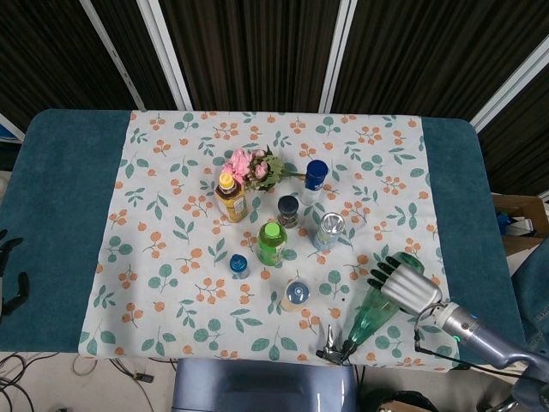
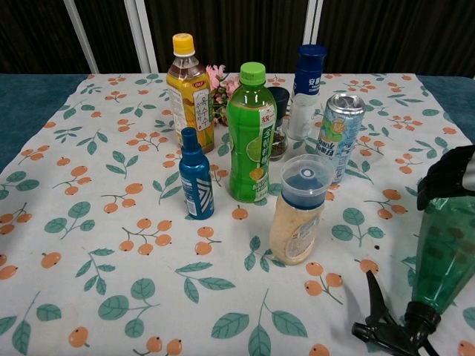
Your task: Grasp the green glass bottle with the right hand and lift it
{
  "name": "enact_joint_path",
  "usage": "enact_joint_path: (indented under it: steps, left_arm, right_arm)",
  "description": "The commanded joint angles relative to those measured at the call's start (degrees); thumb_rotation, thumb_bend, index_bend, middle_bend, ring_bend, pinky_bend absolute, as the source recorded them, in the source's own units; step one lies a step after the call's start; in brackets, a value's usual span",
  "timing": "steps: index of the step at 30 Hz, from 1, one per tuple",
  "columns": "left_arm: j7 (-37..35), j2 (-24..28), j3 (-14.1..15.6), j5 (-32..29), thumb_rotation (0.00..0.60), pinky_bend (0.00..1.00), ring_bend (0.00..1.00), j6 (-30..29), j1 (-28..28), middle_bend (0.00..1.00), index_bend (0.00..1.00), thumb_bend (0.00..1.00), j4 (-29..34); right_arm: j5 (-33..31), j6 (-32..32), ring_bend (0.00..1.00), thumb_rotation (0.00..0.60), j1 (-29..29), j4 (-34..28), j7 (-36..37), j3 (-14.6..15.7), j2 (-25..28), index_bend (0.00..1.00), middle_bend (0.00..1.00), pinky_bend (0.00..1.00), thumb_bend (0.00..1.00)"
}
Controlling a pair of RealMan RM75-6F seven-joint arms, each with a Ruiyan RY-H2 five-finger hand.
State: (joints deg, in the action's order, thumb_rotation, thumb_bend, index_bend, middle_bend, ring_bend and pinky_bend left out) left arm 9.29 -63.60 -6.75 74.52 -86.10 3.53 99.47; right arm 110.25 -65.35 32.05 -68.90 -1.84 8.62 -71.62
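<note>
Labels with Asian characters show on the yellow-capped bottle, green bottle and can, too small to read.

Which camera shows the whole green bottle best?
The head view: the green bottle lies whole, black spray nozzle to base, with the right hand at its base. The chest view cuts off its right side and shows only dark fingers.

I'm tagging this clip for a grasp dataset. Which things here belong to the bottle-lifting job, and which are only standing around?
In the job:
- green glass bottle, lying with its black sprayer toward the table's near edge
- right hand, on the bottle's broad end

Just standing about:
- yellow-capped tea bottle
- green drink bottle
- small blue spray bottle
- can
- clear-lidded jar
- pink flowers
</note>
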Motion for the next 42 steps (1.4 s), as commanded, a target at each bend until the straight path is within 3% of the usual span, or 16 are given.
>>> enact_joint_path:
  steps: [1,14,18,31,42]
  left_arm:
    - [-0.03,0.02,0.00,-0.01,0.600,0.00,0.04,-0.03,-0.02,0.06,0.18,0.53,0.06]
    - [-0.07,0.25,0.04,-0.15,0.600,0.00,0.04,0.01,-0.09,0.06,0.18,0.53,0.40]
    - [-0.21,0.24,0.03,-0.02,0.600,0.00,0.04,-0.03,-0.07,0.06,0.18,0.53,0.40]
    - [-0.56,0.19,-0.06,0.02,0.600,0.00,0.04,-0.09,-0.05,0.06,0.18,0.53,0.32]
    - [-0.81,0.25,0.00,0.26,0.600,0.00,0.04,0.02,0.02,0.06,0.18,0.53,0.28]
  right_arm:
    - [-1.09,-1.04,0.44,0.600,-0.27,-0.99,1.97,-0.16,0.93,0.58,0.50,0.31,0.40]
    - [-8.49,-6.75,0.44,0.600,-1.62,-9.91,22.30,-2.61,9.41,0.58,0.50,0.31,0.44]
    - [-11.18,-5.85,0.43,0.600,-0.54,-12.46,36.66,-3.35,12.15,0.58,0.49,0.31,0.44]
    - [-15.14,-5.52,0.43,0.600,1.61,-13.33,69.28,-6.59,15.86,0.58,0.48,0.30,0.42]
    - [-16.70,-8.41,0.42,0.600,0.93,-11.81,87.98,-8.86,16.01,0.58,0.47,0.29,0.41]
